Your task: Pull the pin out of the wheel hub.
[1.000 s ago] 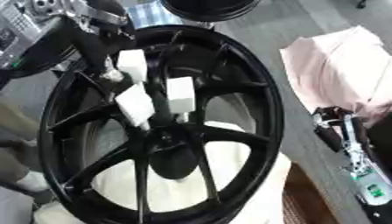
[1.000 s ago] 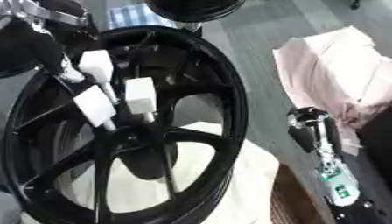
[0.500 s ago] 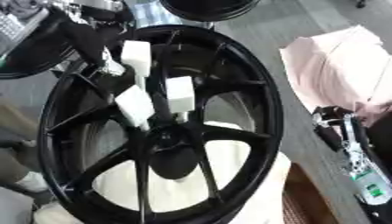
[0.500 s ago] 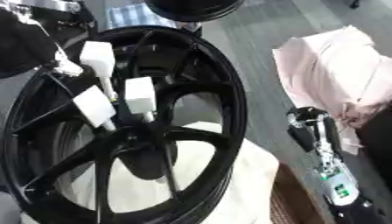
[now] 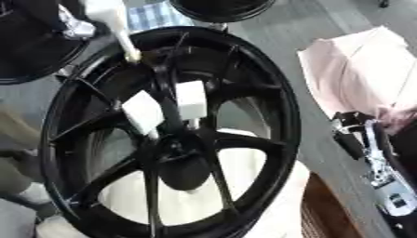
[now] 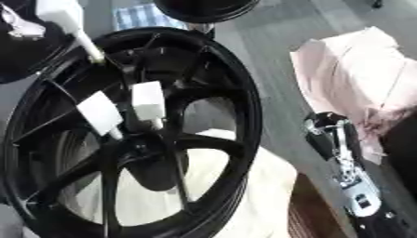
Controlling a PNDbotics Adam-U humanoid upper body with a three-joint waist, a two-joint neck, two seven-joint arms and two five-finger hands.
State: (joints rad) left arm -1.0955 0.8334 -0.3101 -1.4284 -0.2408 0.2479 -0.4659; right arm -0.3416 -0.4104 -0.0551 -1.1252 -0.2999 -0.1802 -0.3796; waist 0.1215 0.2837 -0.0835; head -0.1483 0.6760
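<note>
A large black spoked wheel (image 5: pixel 269 93) lies flat on a white cushion (image 5: pixel 252 181), its hub (image 5: pixel 181 155) near the middle. Two white block-headed pins (image 5: pixel 143 111) (image 5: pixel 191 98) stand upright in the wheel just above the hub. A third white pin (image 5: pixel 106 18) is up at the top left, its thin shaft slanting down to the rim. My left hand (image 5: pixel 49 28), dark and blurred, is shut on that pin's head. My right hand (image 5: pixel 366 144) lies at the right edge, off the wheel, fingers bent and curled over.
A pink cloth (image 5: pixel 366 69) lies crumpled at the upper right. Another dark wheel (image 5: pixel 220 7) and a blue checked cloth (image 5: pixel 163 16) sit at the top edge. A brown surface (image 5: pixel 326 214) shows at the lower right.
My left hand has carried the third pin up and to the left, away from the other two pins, out toward the rim. The right hand has stayed put.
</note>
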